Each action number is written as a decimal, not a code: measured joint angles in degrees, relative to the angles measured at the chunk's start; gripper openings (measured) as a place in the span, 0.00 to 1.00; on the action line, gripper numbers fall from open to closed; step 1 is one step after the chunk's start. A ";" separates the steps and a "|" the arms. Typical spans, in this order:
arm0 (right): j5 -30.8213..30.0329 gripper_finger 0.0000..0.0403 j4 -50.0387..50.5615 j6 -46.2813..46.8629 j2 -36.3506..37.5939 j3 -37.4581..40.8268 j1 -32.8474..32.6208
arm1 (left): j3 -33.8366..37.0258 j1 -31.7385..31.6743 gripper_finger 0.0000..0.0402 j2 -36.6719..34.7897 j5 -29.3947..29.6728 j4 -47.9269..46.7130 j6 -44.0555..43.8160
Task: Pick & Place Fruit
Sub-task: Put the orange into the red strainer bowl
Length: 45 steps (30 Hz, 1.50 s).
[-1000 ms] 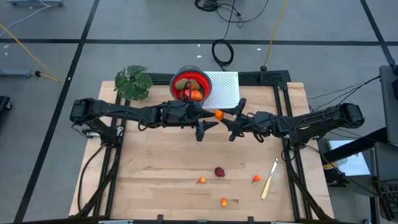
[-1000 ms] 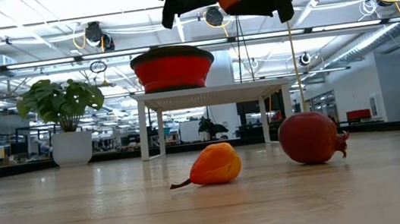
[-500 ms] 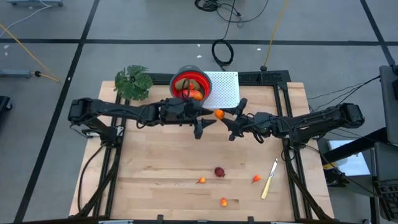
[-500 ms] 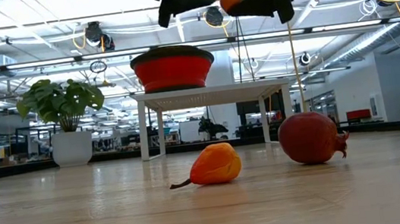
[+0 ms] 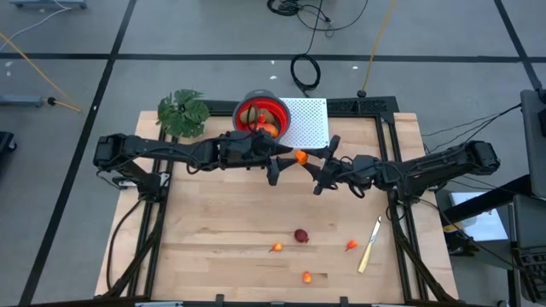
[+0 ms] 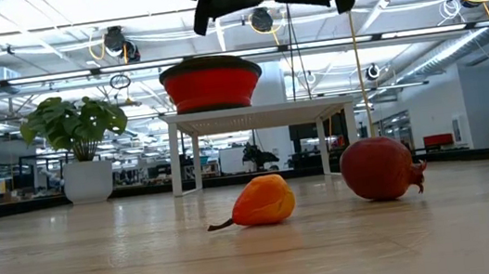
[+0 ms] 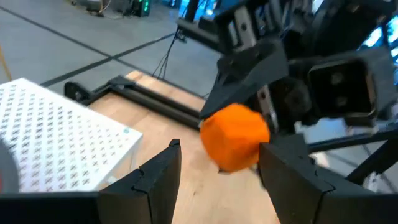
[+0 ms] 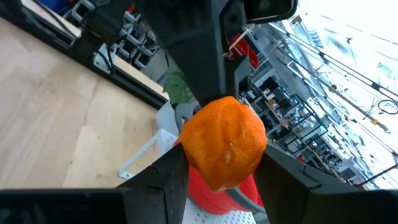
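A small orange fruit (image 5: 300, 157) hangs high over the table's far middle, in front of the red bowl (image 5: 260, 115). My right gripper (image 8: 217, 168) is shut on it. My left gripper (image 7: 217, 165) is open and faces it from the left. Its fingers stand on either side of the orange fruit (image 7: 234, 137), and I cannot tell whether they touch it. The bowl holds several fruits and sits on a white perforated stand (image 5: 309, 126). On the table's near part lie a dark red round fruit (image 5: 301, 235) and three small orange-red bits (image 5: 275, 248) (image 5: 307, 276) (image 5: 351, 246). My right gripper pinches the orange fruit by its two opposite sides (image 8: 186, 149) between its two fingers. The fingers come in level from the table's right. The fruit is lifted clear, well above the table.
A pale-handled knife (image 5: 369, 246) lies near the right front. A leafy green plant (image 5: 182, 113) stands at the far left, beside the bowl. The wooden table top (image 5: 213, 222) between the arms and the near edge carries only the loose fruits and the knife.
The orange fruit in my right gripper has risen a little, as the low view shows. My left gripper has stayed open beside it at the same height.
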<state>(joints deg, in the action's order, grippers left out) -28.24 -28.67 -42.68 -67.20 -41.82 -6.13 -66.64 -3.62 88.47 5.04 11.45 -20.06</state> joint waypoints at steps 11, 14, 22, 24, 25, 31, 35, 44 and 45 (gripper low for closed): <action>1.49 0.39 -6.68 -0.08 -4.03 0.00 -0.37 | 0.01 -0.02 0.68 0.00 -1.02 1.66 -1.36; 1.48 0.39 -7.58 -0.04 -4.55 0.00 -0.37 | 0.01 0.00 0.70 -0.05 -1.03 1.41 -1.31; 1.27 0.39 -12.72 -0.04 -6.24 0.00 -0.36 | 0.01 0.06 0.70 -0.05 -1.25 0.52 -1.05; 1.30 0.39 -13.90 -0.02 -6.94 -0.14 -0.35 | 0.01 0.04 0.70 -0.05 -1.21 0.60 -1.04; 1.30 0.39 -13.80 -0.02 -7.30 -0.46 -0.35 | 0.01 0.04 0.70 -0.05 -1.20 0.62 -1.08; 1.46 0.39 -12.85 0.00 -9.41 -2.49 -0.35 | 0.01 0.04 0.65 -0.05 -1.18 0.51 -1.41; 1.45 0.39 -12.43 0.43 -9.57 -2.51 -0.35 | 0.01 0.05 0.55 -0.05 -1.69 0.15 -1.44; 1.19 0.39 -11.81 4.76 -9.57 -2.54 -0.35 | 0.01 -0.07 0.38 -0.07 -3.14 -1.02 -1.55; 1.21 0.39 -11.66 4.93 -9.57 -2.54 -0.35 | 0.01 -0.07 0.38 -0.08 -3.39 -1.46 -1.61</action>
<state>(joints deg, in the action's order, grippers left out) -27.03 -40.32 -37.74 -76.77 -44.36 -6.48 -66.63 -3.69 88.39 1.65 9.99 -21.67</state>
